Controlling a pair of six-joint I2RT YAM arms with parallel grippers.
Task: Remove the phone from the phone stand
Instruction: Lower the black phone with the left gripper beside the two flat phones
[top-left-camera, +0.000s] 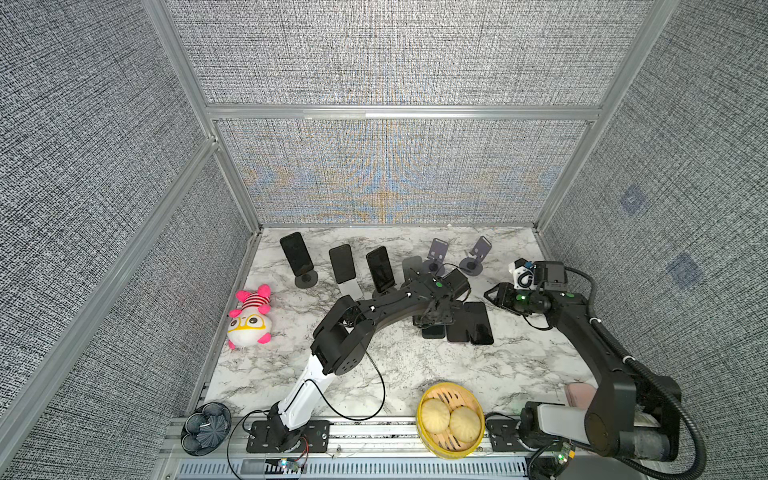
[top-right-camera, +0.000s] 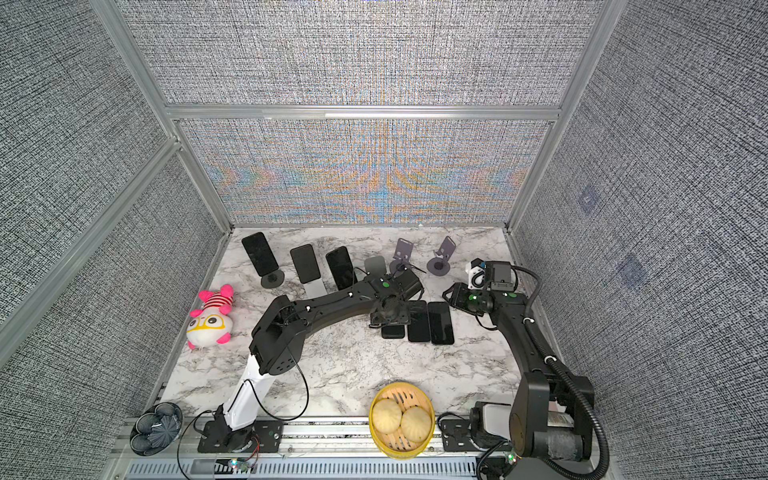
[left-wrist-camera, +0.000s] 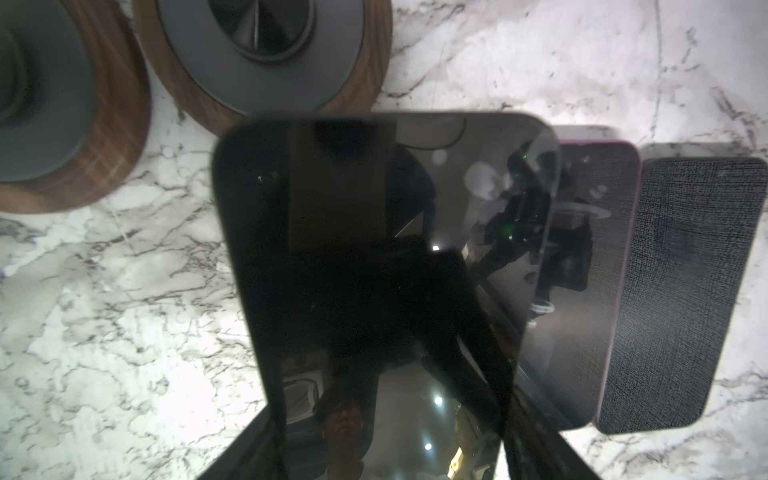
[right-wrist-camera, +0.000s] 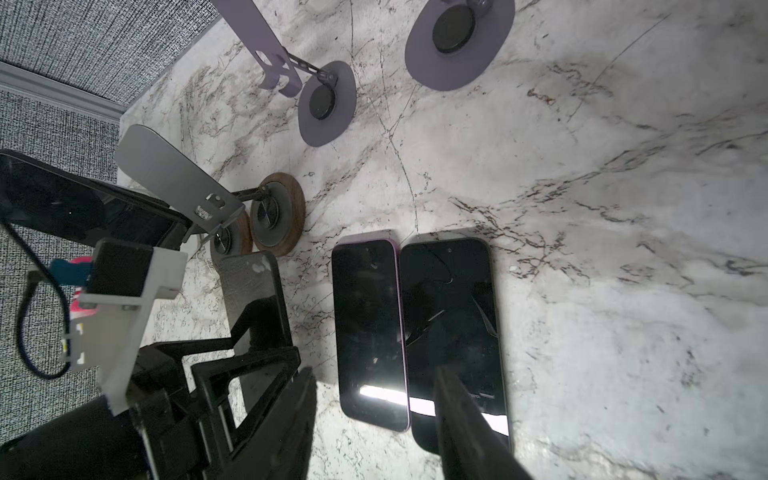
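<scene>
Marble tabletop (top-left-camera: 419, 365), grey woven walls (top-left-camera: 395, 54); left jaws clasp a phone (left-wrist-camera: 353, 208); right jaws parted.

Plush toy (top-left-camera: 249, 318), bun steamer (top-left-camera: 451, 453), dark ribbed bowl (top-left-camera: 205, 428)

Glossy black glass on phone (left-wrist-camera: 374, 249), polished marble-look tabletop (right-wrist-camera: 582, 208), wood-grain rim round matt grey metal disc on stand base (left-wrist-camera: 257, 70), smooth matt purple stand (right-wrist-camera: 332, 129), coarse woven cloth walls (top-left-camera: 374, 54), brushed aluminium rails (top-left-camera: 399, 112), fuzzy plush toy (top-left-camera: 250, 318).
</scene>
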